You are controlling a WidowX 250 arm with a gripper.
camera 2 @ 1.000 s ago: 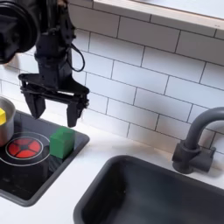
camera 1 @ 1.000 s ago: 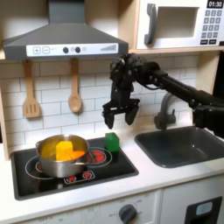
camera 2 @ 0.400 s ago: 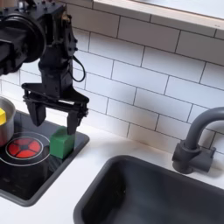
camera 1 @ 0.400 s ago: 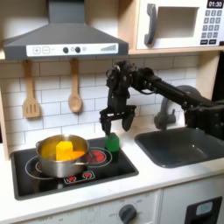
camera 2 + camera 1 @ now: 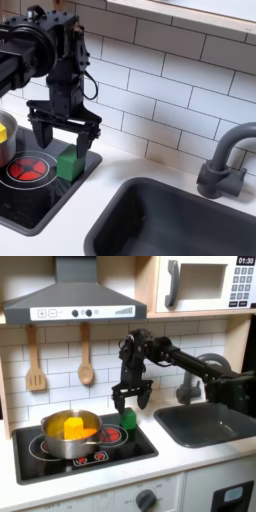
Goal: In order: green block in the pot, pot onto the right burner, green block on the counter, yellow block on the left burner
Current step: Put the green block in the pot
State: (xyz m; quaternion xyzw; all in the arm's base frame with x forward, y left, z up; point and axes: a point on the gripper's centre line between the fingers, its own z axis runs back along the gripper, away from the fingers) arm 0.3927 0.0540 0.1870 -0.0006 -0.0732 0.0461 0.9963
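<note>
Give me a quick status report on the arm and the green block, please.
Gripper open, just above small bright green cube. Cube on black cooktop edge, not gripped. Round silver pot apart. Nothing in the way.

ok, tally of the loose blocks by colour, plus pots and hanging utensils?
Green block: 1, on the cooktop below the open pincer
Yellow block: 1, in the pot
Pot: 1
Wooden utensils on the wall: 2
Total: 5

Open room surrounds the green block (image 5: 68, 163); the pot (image 5: 70, 432) stands well apart at the first exterior view's left.
</note>
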